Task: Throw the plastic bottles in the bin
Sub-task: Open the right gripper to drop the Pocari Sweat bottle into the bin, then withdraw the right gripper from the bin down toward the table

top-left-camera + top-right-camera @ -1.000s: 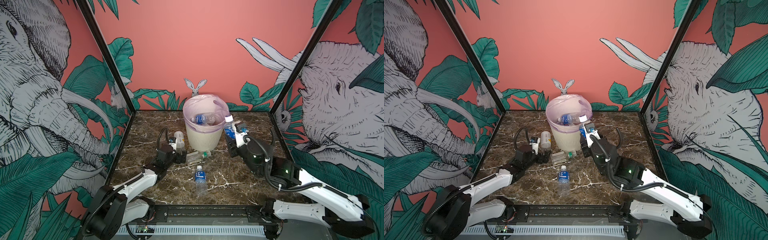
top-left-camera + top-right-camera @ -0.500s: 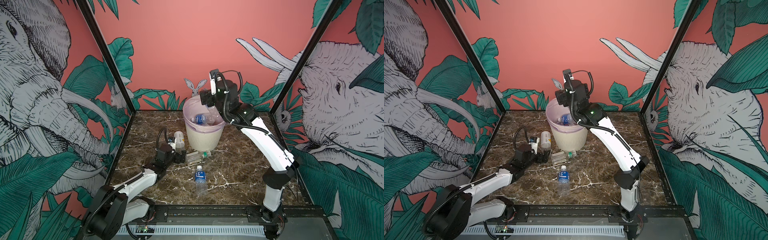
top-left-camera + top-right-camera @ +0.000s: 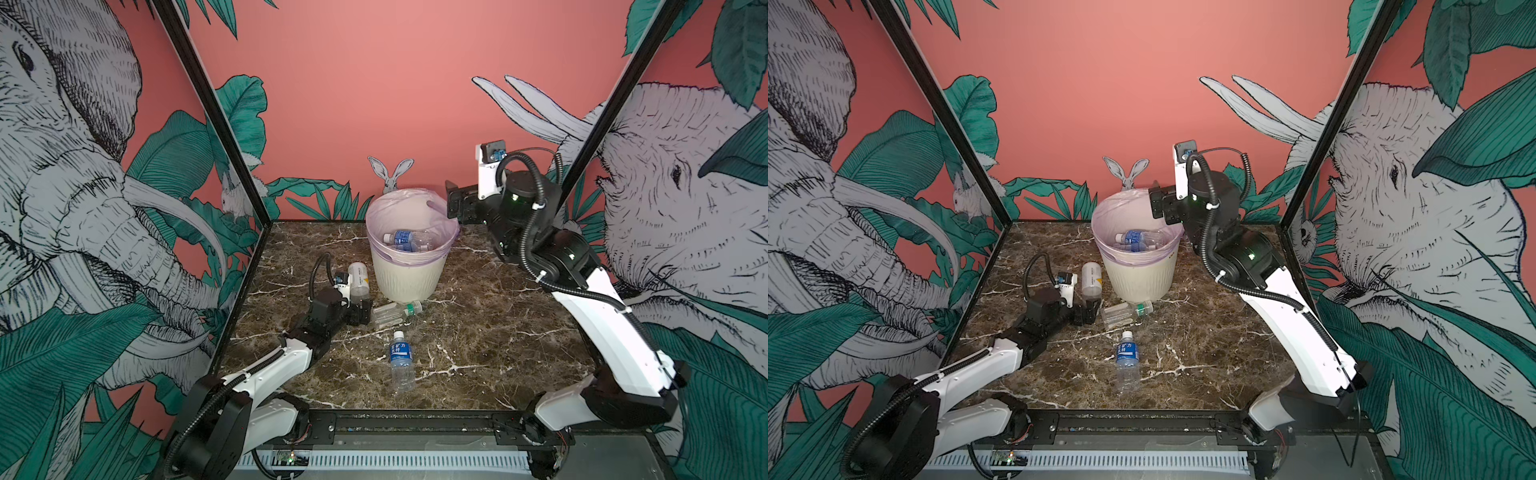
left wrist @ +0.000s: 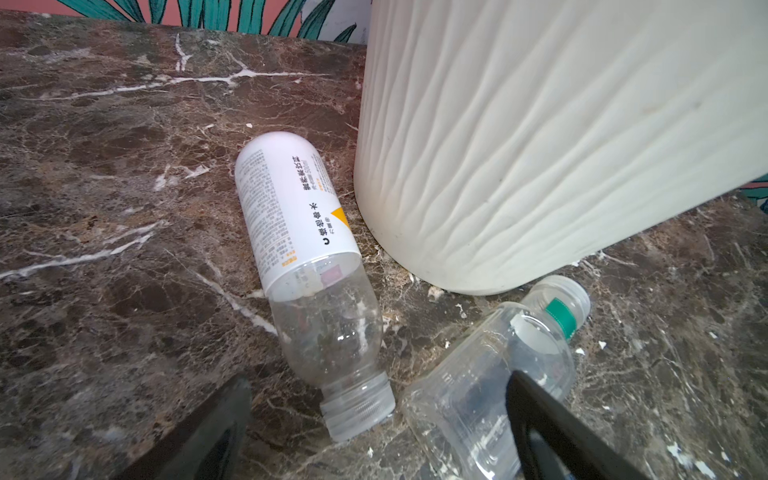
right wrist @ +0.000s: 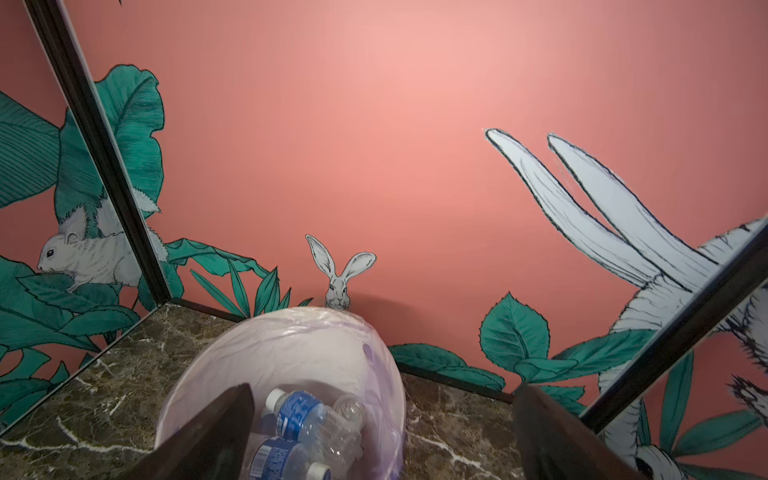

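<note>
Status: the bin (image 3: 409,274) sits far-centre on the marble table (image 3: 478,332), with at least two blue-label bottles (image 3: 405,239) already inside.

The right gripper (image 3: 455,203) hangs raised by the bin's right rim. Its jaws are spread wide with nothing between them, and its wrist view looks down into the liner. We read that as a drop pose, kept high so it clears the rim.

The left gripper (image 3: 361,311) is low on the table, just left of the bin base. It is also wide open and grips nothing. Its jaws straddle the neck of the white-and-yellow bottle (image 4: 297,216), which lies beside the bin wall. One finger (image 4: 552,424) overlaps the green-cap bottle (image 4: 498,374) lying at the bin's near side, so we could catch both.

A third blue-label bottle (image 3: 401,361) lies nearer, centre, well apart from the rest.

We count three bottles left on the table.
</note>
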You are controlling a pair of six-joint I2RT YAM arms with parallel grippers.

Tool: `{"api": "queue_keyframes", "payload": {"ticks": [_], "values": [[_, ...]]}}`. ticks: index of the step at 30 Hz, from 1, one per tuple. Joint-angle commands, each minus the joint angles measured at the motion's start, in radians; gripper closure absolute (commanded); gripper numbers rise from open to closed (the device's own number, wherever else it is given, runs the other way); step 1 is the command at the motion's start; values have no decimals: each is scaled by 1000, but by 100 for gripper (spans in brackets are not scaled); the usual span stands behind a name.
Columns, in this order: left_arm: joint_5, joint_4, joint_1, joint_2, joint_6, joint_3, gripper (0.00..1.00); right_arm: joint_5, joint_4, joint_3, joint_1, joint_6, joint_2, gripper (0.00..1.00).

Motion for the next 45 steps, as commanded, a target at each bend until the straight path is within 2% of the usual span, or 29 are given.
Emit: {"api": "queue_keyframes", "payload": {"ticks": [1,6,17,25,45], "values": [[3,5,6,-11,-7,5,3,17,51,-94,0,-6,-15,1],[3,5,6,-11,-6,4,3,21,87,-232,-2,9,-91,1],[-9,4,8,-3,-3,4,3,-61,117,-532,-2,158,-215,1],[-6,9,9,12,-11,8,3,-82,120,-675,13,242,-273,1],[-1,17,14,31,-26,8,3,7,110,-844,162,330,-319,1]]}}
